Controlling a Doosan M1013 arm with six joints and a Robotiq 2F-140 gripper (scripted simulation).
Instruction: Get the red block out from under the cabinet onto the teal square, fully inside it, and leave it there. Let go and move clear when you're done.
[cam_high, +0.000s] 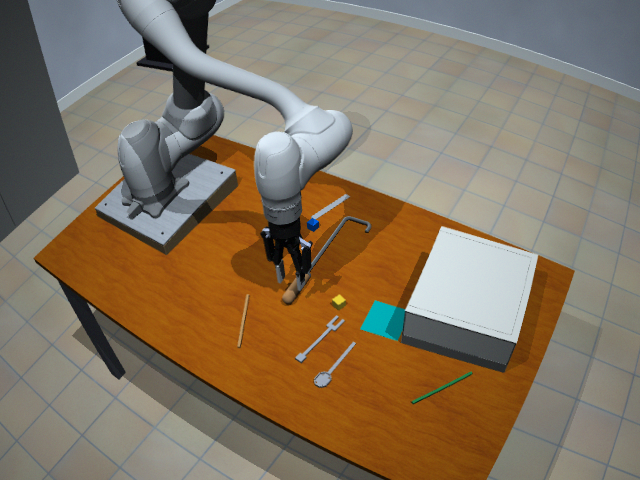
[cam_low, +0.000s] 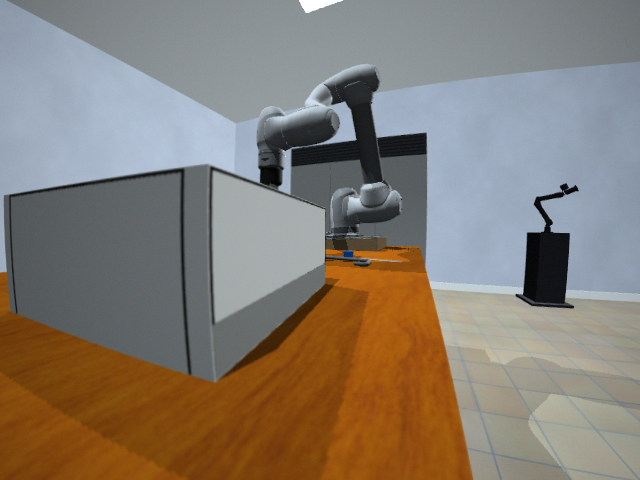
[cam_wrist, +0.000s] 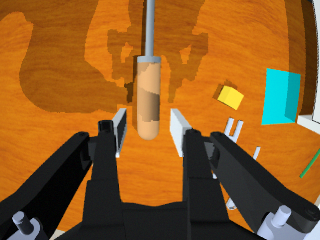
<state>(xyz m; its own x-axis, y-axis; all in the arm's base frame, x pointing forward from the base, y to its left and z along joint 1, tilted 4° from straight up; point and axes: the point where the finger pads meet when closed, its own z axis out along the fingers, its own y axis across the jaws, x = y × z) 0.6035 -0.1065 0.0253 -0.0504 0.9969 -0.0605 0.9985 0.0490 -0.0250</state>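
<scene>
My gripper (cam_high: 291, 281) (cam_wrist: 148, 119) is low over the table, partly open, with its fingers on either side of the wooden handle of a long hooked metal tool (cam_high: 330, 237). A gap shows on both sides, so nothing is gripped. The teal square (cam_high: 379, 317) (cam_wrist: 280, 96) lies against the left side of the grey cabinet (cam_high: 475, 279) (cam_low: 103, 258), to the gripper's right. The red block is hidden from all views. In the exterior view the cabinet hides the gripper.
A yellow cube (cam_high: 338, 301) (cam_wrist: 231, 98) sits between the handle and the teal square. A blue cube (cam_high: 312, 224) and a flat grey bar (cam_high: 330, 206) lie behind the gripper. A wooden stick (cam_high: 242, 320), a fork tool (cam_high: 320, 338), a loop tool (cam_high: 333, 366) and a green rod (cam_high: 442, 387) lie near the front.
</scene>
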